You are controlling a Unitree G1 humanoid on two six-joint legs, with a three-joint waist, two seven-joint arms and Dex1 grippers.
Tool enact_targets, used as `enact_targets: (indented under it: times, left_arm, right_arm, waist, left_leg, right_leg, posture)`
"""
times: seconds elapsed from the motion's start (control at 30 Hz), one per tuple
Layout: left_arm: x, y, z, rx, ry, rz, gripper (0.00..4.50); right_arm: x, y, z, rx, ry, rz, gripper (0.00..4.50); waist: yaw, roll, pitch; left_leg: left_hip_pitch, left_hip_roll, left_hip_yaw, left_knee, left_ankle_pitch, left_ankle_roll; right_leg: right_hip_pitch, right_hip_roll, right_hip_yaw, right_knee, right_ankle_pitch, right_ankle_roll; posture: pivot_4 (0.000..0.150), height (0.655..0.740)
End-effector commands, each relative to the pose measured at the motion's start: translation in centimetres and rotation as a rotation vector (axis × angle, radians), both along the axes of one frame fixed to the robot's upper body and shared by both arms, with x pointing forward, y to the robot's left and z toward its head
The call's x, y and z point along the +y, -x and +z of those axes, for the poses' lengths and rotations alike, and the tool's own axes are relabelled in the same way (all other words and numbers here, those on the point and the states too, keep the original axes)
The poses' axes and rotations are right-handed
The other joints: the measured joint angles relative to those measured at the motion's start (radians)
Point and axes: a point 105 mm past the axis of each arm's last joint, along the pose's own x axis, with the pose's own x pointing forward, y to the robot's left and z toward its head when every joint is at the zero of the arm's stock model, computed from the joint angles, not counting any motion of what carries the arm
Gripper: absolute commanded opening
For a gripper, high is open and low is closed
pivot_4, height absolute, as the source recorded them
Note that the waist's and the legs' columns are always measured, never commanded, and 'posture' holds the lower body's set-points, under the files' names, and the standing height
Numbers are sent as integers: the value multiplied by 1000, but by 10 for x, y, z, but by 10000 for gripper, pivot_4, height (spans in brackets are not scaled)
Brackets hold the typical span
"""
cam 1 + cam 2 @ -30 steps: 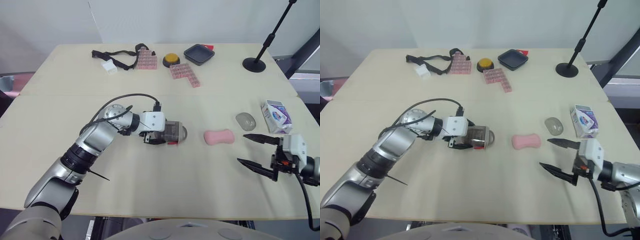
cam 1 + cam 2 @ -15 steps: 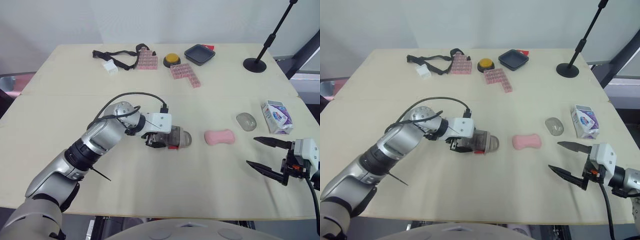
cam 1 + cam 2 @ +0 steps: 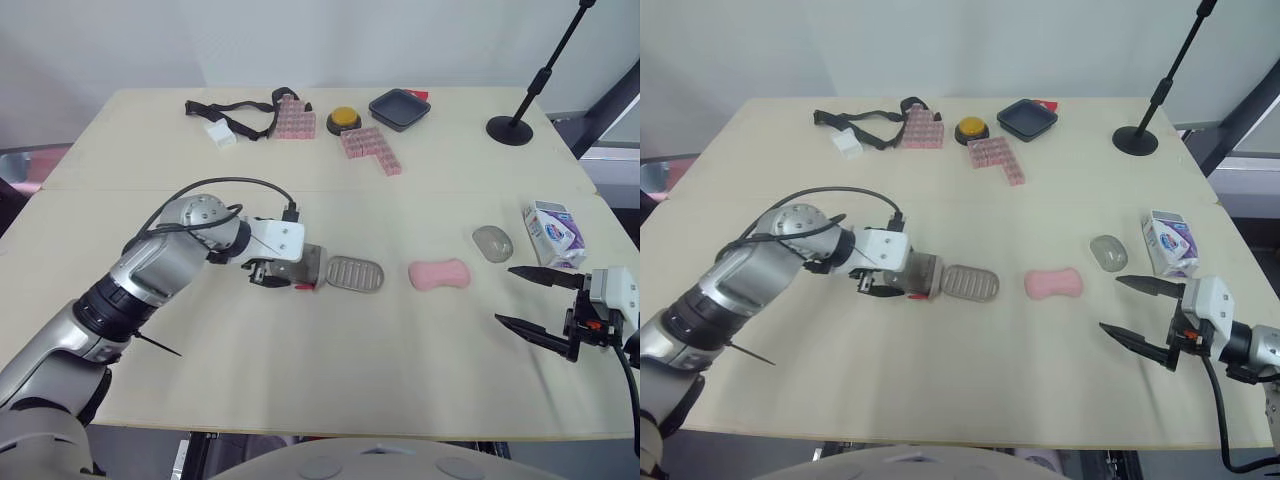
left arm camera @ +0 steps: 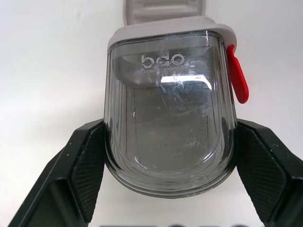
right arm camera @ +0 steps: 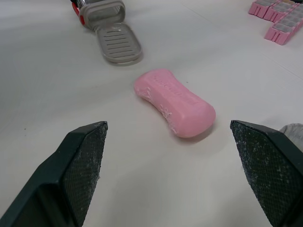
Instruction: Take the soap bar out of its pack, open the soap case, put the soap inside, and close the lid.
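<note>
Left wrist view has my left gripper (image 4: 169,158) pinching the clear body (image 4: 168,109) of the soap case (image 3: 335,271), its ribbed lid (image 3: 356,273) flat on the table (image 3: 300,380) near the pink soap bar (image 3: 438,273). My right gripper (image 3: 506,296) hangs wide and empty by the front right edge. I judge the rounded bar may squirt from a pinch. The soap pack (image 3: 551,232) sits close to the right edge; a sweep could knock it off. Bare table lies before the bar
</note>
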Motion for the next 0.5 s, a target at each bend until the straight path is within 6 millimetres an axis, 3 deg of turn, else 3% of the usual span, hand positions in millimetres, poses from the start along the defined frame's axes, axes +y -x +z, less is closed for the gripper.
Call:
enact_targets:
  times: [0.03, 0.2, 0.27, 0.5]
  left_arm:
    - [9, -1, 3, -5, 61, -11, 34592]
    - [8, -3, 1, 6, 150, -22, 34592]
    - [9, -6, 0, -6, 163, -23, 44815]
    - [17, -9, 7, -32, 216, -34, 44815]
  right_arm:
    - [-1, -2, 6, -22, 18, 19, 44605]
    - [-1, -3, 6, -22, 22, 29, 44605]
    - [-1, -3, 6, -20, 24, 31, 45000]
    - [-2, -3, 8, -16, 36, 39, 45000]
  waist:
    - [1, 0, 0]
    - [0, 0, 0]
    - [1, 0, 0]
    - [-1, 0, 0]
  left_leg:
    - [0, 0, 0, 0, 0, 0]
    - [-1, 0, 0, 0, 0, 0]
    - [-1, 0, -1, 0, 0, 0]
    - [-1, 0, -1, 0, 0, 0]
  right_leg:
    - [0, 0, -1, 0, 0, 0]
    - [0, 0, -1, 0, 0, 0]
    - [0, 0, -1, 0, 0, 0]
    - [0, 0, -1, 0, 0, 0]
  posture:
    - [1500, 7400]
    - [1500, 7400]
    - [1500, 7400]
    - [1500, 7400]
